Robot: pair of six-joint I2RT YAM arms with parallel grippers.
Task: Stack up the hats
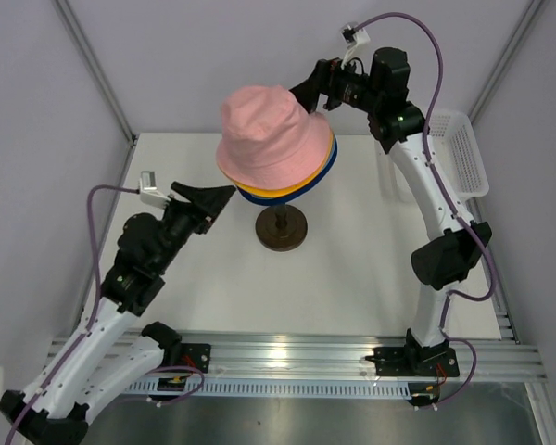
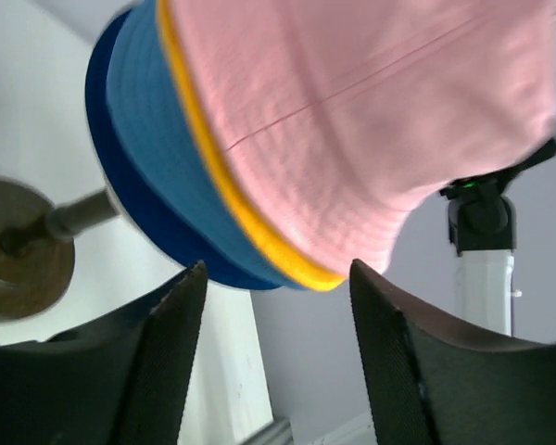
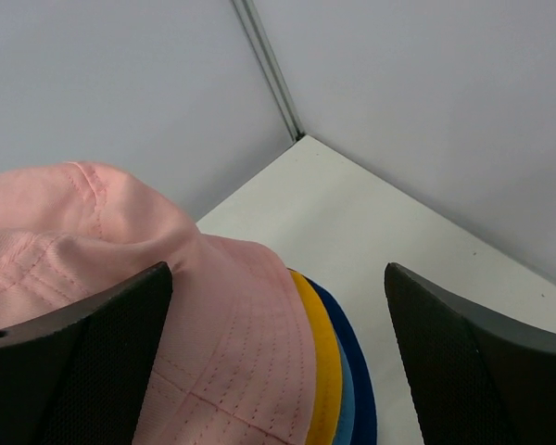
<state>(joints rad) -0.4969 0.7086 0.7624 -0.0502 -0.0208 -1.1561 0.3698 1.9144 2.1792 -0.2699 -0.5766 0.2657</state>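
Observation:
The hats sit stacked on a stand: the pink hat on top, with the brims of the yellow-orange hat, the light blue hat and the dark blue hat showing beneath it. My left gripper is open and empty just left of the brims, apart from them; in the left wrist view the brims hang above its jaws. My right gripper is open and empty at the stack's far right, over the pink hat's brim.
The stand's dark round base rests mid-table; the head it carries is hidden under the hats. A white mesh basket stands at the table's right edge. Grey walls close in the back and sides.

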